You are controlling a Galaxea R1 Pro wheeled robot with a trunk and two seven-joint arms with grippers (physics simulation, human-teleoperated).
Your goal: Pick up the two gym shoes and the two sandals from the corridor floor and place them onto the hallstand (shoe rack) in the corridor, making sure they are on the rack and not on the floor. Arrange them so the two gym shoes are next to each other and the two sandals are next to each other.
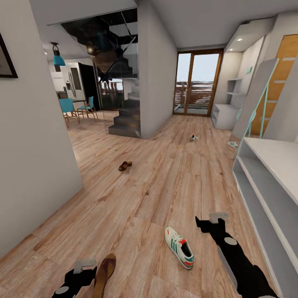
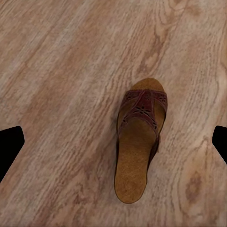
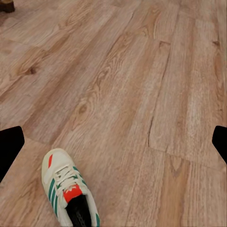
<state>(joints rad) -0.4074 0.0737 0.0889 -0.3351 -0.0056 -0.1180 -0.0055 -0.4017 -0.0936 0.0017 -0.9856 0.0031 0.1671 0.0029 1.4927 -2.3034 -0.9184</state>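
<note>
**All 4 shoes on the floor, none racked yet**

Taking the near gym shoe (image 1: 179, 247) as the landmark: it lies flat on the corridor floor (image 1: 136, 194), with the right gripper (image 1: 212, 220) just beside it toward the white shelf unit (image 1: 269, 182), jaws spread and empty. On its other side, closest to the robot, the near sandal (image 1: 104, 274) lies on the planks, and the left gripper (image 1: 85, 266) hangs right beside it, jaws also spread, holding nothing; the left wrist view looks straight down on that sandal (image 2: 139, 142). Well beyond the landmark shoe, mid-corridor, lies the 2nd sandal (image 1: 125, 165), and further still the 2nd gym shoe (image 1: 193, 138). Farthest, near the glass door, stands the pale grey hallstand (image 1: 225, 116). By my reading, 0 of 4 are placed: every pick, carry and pairing remains
</note>
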